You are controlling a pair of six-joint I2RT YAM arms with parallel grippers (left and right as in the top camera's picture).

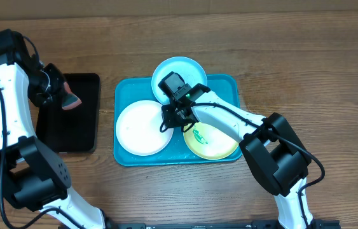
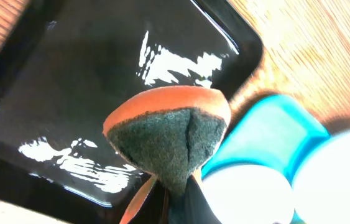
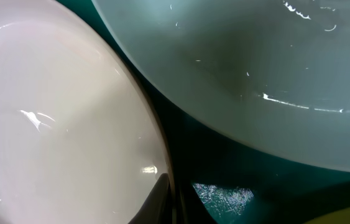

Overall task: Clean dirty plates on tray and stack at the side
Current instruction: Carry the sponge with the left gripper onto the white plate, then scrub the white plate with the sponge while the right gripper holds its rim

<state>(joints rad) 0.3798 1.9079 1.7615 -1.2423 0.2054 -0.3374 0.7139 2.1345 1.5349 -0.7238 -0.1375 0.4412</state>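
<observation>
- Three plates lie in the turquoise tray (image 1: 229, 86) on the tabletop (image 1: 293, 51): white plate (image 1: 139, 130) left, cyan plate (image 1: 182, 69) far, yellow-green plate (image 1: 213, 143) near right, with teal smears.
- Right pincer (image 1: 173, 116) sits low at the tray's middle, where the plates meet; its jaws are shut.
- Left pincer (image 1: 63, 100) pinches an orange-backed sponge (image 2: 168, 134), dark scouring face toward the wrist view, above the black tray (image 1: 70, 137), left of the turquoise one.
</observation>
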